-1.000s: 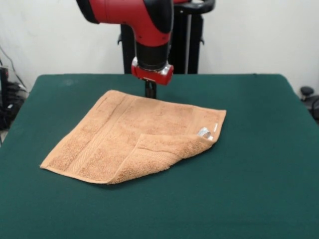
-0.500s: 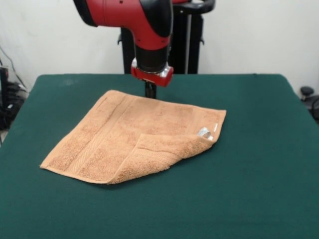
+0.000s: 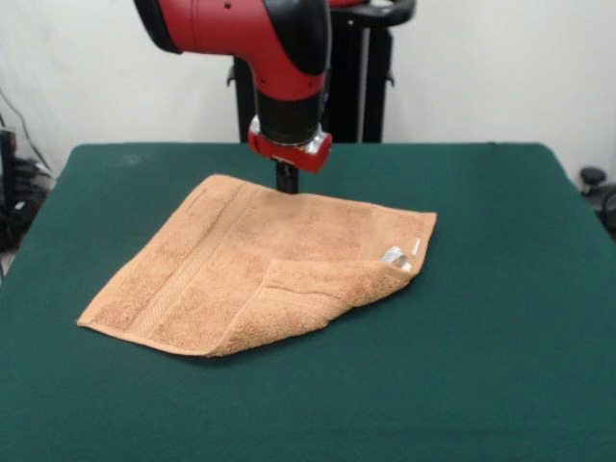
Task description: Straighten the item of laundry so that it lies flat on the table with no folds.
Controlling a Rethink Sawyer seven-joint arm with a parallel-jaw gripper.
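The orange-tan towel [image 3: 260, 271] lies on the dark green table [image 3: 500, 318], left of centre. Its near right corner is folded back over the cloth, making a doubled flap [image 3: 318, 298] along the front edge. A small white label [image 3: 417, 244] shows at the right edge, with a shiny tag beside it. My gripper [image 3: 287, 183] hangs from the red and black arm just behind the towel's far edge, low over the table. Only a dark stub shows below the red wrist ring.
The robot's black pedestal [image 3: 356, 77] stands behind the table. Cables and dark gear sit off the table's left edge [image 3: 14, 192], and a black object lies off the right edge [image 3: 597, 183].
The arm has shifted slightly left along the towel's far edge. The towel has not moved.
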